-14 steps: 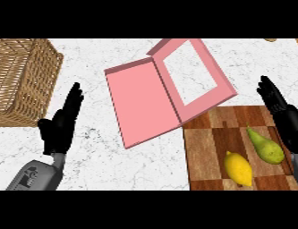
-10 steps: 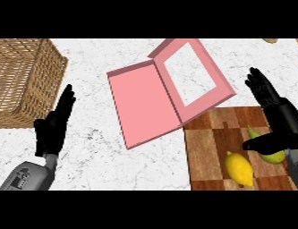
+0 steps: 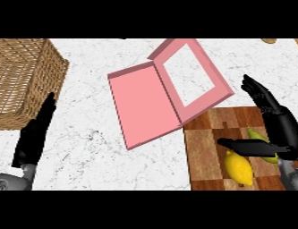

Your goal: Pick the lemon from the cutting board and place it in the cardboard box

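**Lemon grab about to start, box wide open**

While there's only the head view to go on, it shows plenty. The lemon lies on the cutting board at the lower right, long axis roughly up and down the view, with a greenish pear-like fruit just beside it on the right. The right robot hand hangs over that corner of the board, fingers stretched out straight toward the top of the view and thumb sticking out sideways above the lemon's upper end. It's open and holding nothing; whether the thumb actually touches the lemon I can't tell.

The pink cardboard box sits on the white marble table just up and left of the board, lid flipped open, one corner overlapping the board's top edge. A wicker basket is at the far left. The left robot hand rests near the lower left, fingers straight, open, its fingertips overlapping the basket's right side in view.

My guess on handling: the lemon looks light and stiff with a smooth rind, and it'll want to roll. I'd wrap fingers and thumb across its fat middle, not the tapered ends, and watch that the neighbour fruit doesn't get nudged or grabbed instead.
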Controlling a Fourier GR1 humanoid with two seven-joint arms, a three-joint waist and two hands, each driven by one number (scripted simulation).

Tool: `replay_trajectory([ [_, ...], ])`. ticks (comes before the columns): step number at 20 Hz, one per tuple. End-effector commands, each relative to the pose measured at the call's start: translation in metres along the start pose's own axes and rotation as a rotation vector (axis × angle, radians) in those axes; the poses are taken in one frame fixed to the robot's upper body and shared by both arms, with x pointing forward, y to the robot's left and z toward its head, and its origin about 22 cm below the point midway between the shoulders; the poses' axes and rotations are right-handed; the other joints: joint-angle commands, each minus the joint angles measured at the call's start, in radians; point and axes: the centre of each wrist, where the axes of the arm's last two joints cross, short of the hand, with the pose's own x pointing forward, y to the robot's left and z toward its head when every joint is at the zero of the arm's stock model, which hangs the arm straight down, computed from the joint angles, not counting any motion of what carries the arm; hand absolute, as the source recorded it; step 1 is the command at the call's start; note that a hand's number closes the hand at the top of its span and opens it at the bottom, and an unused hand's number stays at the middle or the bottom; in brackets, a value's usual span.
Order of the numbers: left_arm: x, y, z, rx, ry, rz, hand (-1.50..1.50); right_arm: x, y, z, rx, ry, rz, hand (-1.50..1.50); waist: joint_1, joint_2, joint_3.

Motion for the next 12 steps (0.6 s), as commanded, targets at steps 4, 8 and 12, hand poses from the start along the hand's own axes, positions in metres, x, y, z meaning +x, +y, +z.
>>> replay_trajectory([
  [4,0.008,0.007,0.008,0.007,0.004,-0.005,0.00,0.011,-0.038,0.020,0.161,-0.037,0.209,-1.50,-0.007,0.000,0.002],
  [8,0.002,0.008,0.011,0.014,0.006,0.000,0.00,0.052,-0.085,-0.009,0.302,0.033,0.516,-1.50,-0.003,0.000,0.000],
  [12,0.003,0.009,0.015,0.013,0.009,-0.008,0.00,0.075,-0.084,-0.006,0.543,0.153,0.708,-1.50,-0.002,-0.003,-0.002],
])
